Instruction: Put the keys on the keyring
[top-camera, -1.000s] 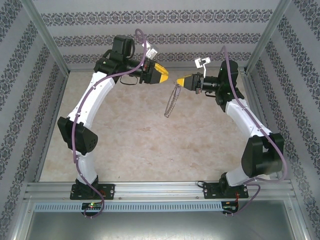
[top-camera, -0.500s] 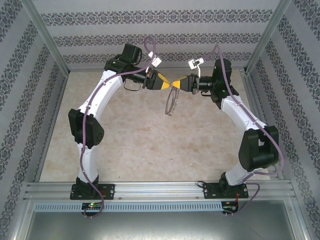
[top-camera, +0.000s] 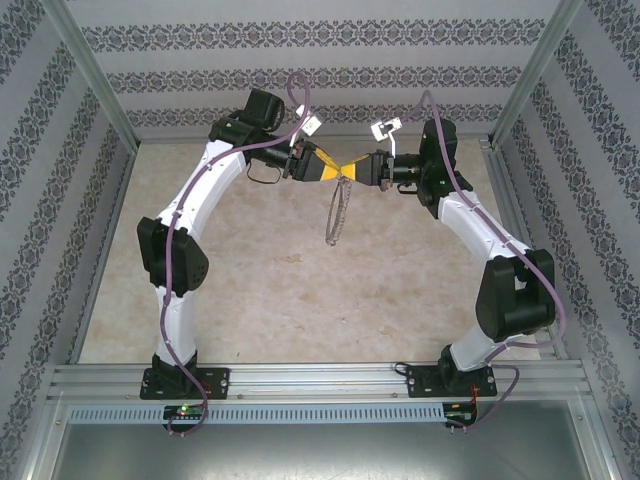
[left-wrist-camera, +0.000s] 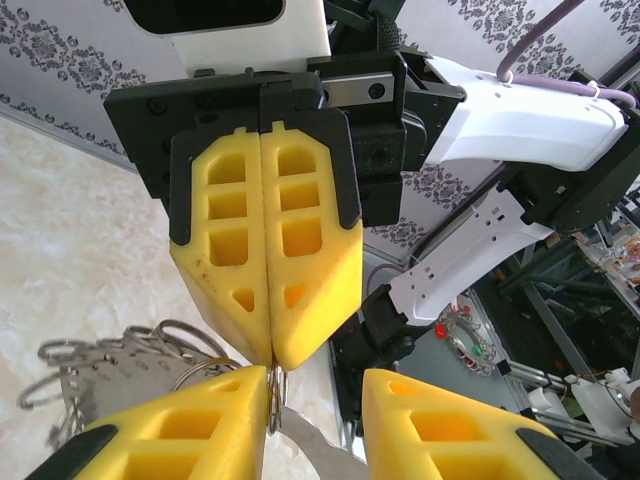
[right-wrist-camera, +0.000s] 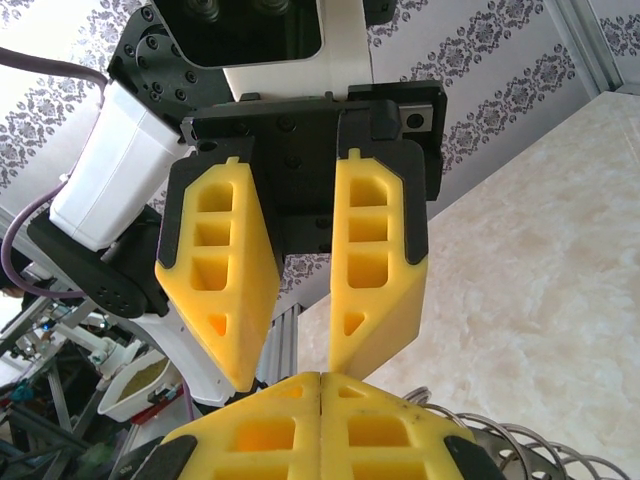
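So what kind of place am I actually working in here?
It looks like a purpose-built robot test cell, probably inside a lab. An aluminium frame boxes in a marble-look tabletop, patterned panels serve as walls, and workshop clutter shows beyond them.

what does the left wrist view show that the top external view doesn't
Left wrist, not the top: the key, a pale flat piece in the gap between the fingers of the open left gripper, and the separate wire loops fringing the keyring. Top external, not the wrist: the left arm and right arm whole, and the keyring hanging edge-on above the table. Both: the right gripper, shut on the keyring's rim, meeting the left gripper tip to tip.
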